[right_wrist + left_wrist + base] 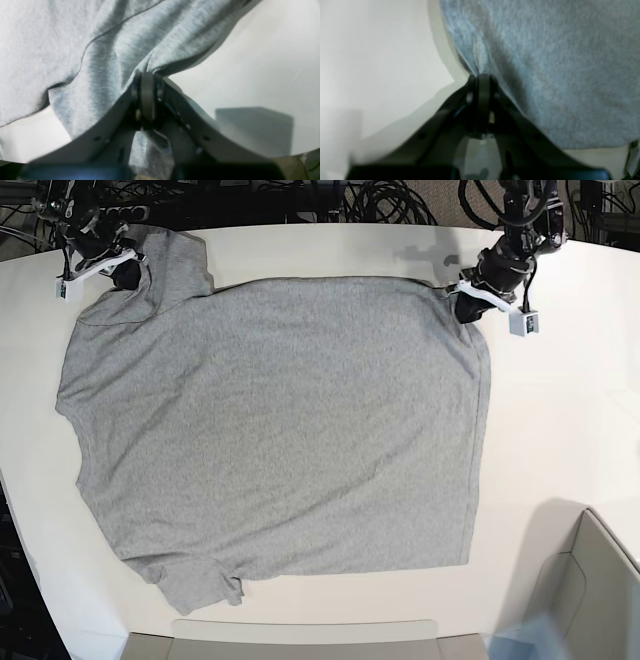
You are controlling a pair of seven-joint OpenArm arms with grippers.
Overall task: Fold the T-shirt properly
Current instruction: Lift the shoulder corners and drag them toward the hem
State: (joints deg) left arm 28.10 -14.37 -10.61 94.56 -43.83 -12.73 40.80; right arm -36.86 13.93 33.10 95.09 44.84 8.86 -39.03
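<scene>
White tabletop (560, 410) fills the base view, cables bunched along its far edge and a pale bin (590, 590) at the near right corner. Spread out over it, its far corners held up, is the T-shirt (280, 430), plain grey side up, no lettering showing — one garment, nothing else to fold. Two arms work it from the far edge: the left gripper (466, 304) is clamped on the fabric at one far corner, and the right gripper (126, 272) is clenched on the cloth at the other, near a sleeve. Both wrist views show the jaws pinched together with grey cloth bunched between them. By the look of things, no fold is made yet — the shirt is single-layered, one sleeve crumpled at the near edge, so the whole folding sequence appears to remain.
</scene>
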